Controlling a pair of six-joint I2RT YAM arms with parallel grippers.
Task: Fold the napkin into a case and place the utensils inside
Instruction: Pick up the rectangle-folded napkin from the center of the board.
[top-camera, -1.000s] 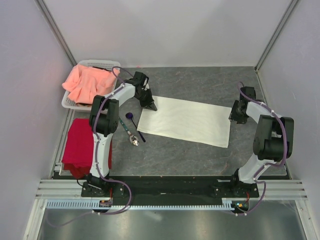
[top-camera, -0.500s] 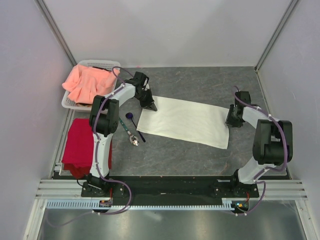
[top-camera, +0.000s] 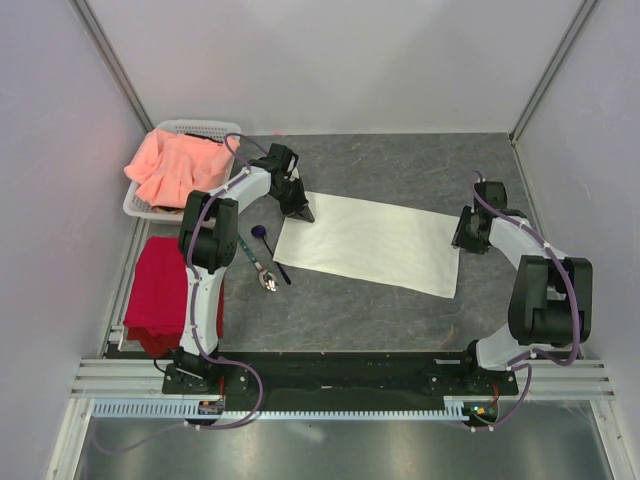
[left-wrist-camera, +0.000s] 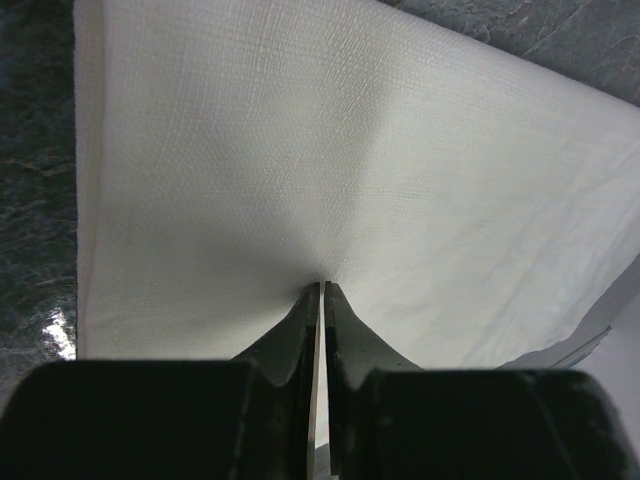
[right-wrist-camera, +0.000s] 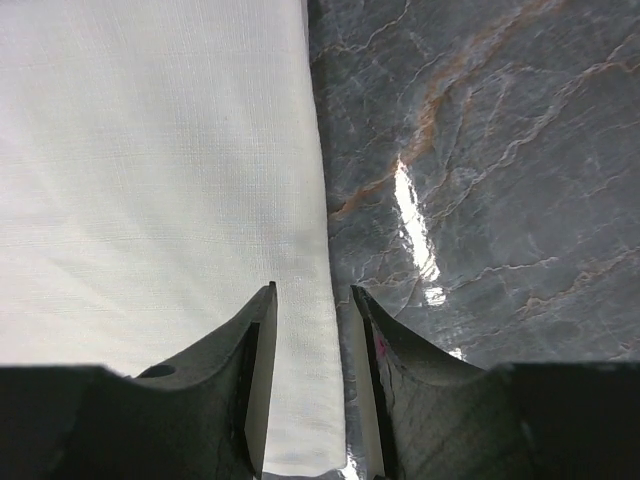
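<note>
Napkin (top-camera: 370, 243) lies long-ways across the table (top-camera: 400, 320) between my arms. Left jaws pinched shut on its far-left corner; right jaws part open, straddling its right edge, gripping nothing.

L gripper (left-wrist-camera: 321, 292) clamped tight; R gripper (right-wrist-camera: 312, 290) jaws apart, low.

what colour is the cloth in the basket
Salmon-pink cloth; shows best in the top view.
</note>
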